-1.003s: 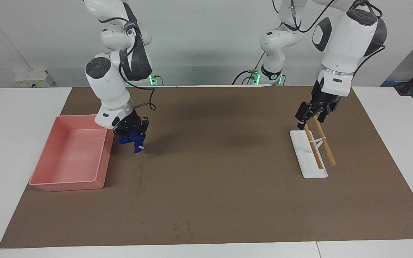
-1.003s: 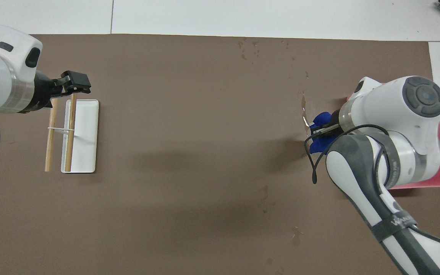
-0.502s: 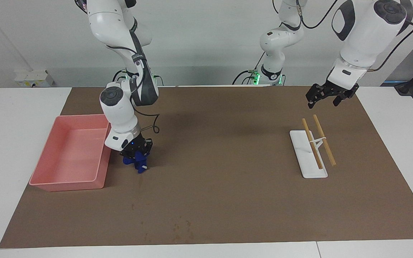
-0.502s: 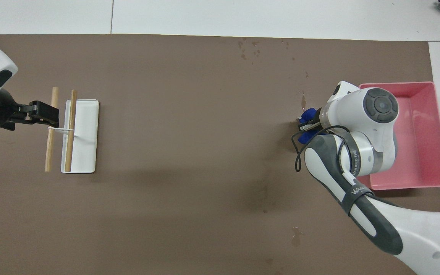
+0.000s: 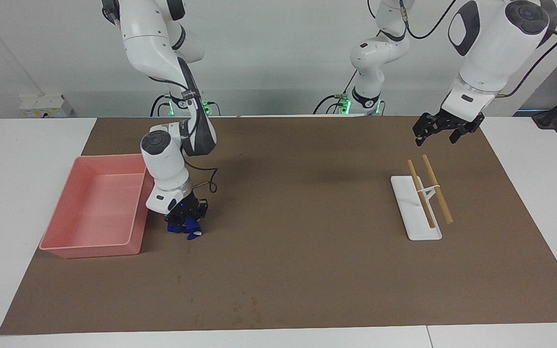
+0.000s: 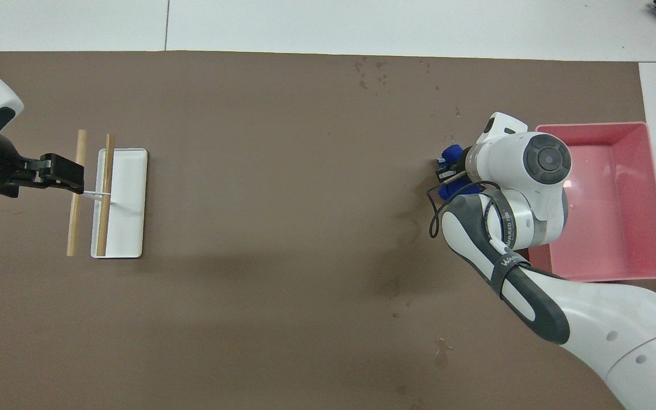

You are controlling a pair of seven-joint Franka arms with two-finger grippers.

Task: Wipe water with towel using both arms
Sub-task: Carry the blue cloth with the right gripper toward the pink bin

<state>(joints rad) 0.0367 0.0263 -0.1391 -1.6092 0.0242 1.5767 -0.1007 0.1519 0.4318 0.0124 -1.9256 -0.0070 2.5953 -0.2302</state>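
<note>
Towel [image 5: 189, 227] is pinched in the right gripper [image 5: 185, 223] and pressed onto the brown mat [image 5: 307, 251] just beside the pink tray [image 5: 65, 232]. It's dragged farther from the robots in the last second, so wiping's underway. Left gripper [image 5: 440, 131], fingers spread, hovers above the chopsticks [image 5: 428, 191] and waits.

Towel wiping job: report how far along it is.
Done: the right pincer has the blue towel clamped and pressed on the brown mat beside the pink tray. In hand: it is wiping there. Left: droplet marks toward the mat's edge farthest from the robots and spots nearer them remain. The left pincer waits, open, above the wooden sticks.
</note>
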